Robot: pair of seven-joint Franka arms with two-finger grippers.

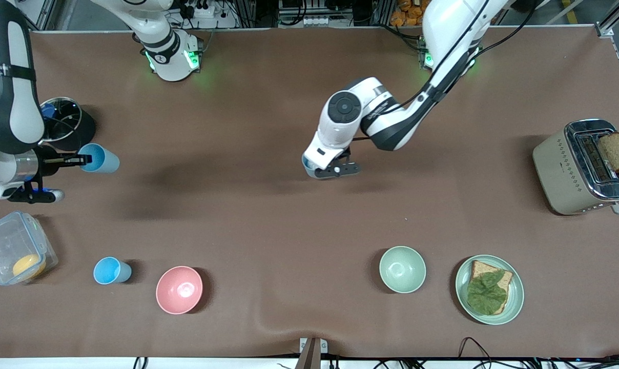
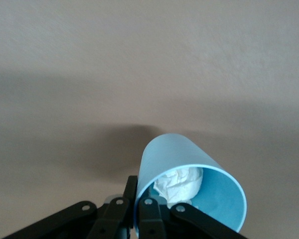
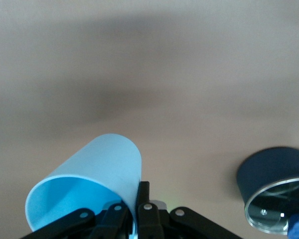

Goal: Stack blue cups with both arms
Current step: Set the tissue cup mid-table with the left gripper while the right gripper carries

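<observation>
**Both arms holding a blue cup each, third cup on the worktop**

Front view: right gripper [image 1: 76,161] at mid-left of frame, clamped on the rim of a blue cup [image 1: 100,158] held tilted on its side, just below the dark pot [image 1: 63,121]. Left gripper [image 1: 335,169] near frame centre, over bare worktop [image 1: 248,215]; its cup is mostly hidden under the wrist here, only a sliver of blue shows. A third blue cup [image 1: 111,270] stands upright at lower left, between the clear container [image 1: 15,254] and the pink bowl [image 1: 179,289].

Left wrist view: left gripper [image 2: 139,209] pinches the wall of the second blue cup [image 2: 189,184], one finger inside and one outside. Cup is tilted; something white and crumpled, probably paper, sits inside.

Right wrist view: right gripper [image 3: 139,206] grips the blue cup's [image 3: 89,184] rim the same way, cup tilted. Dark pot [image 3: 274,189] at lower right of frame.
</observation>
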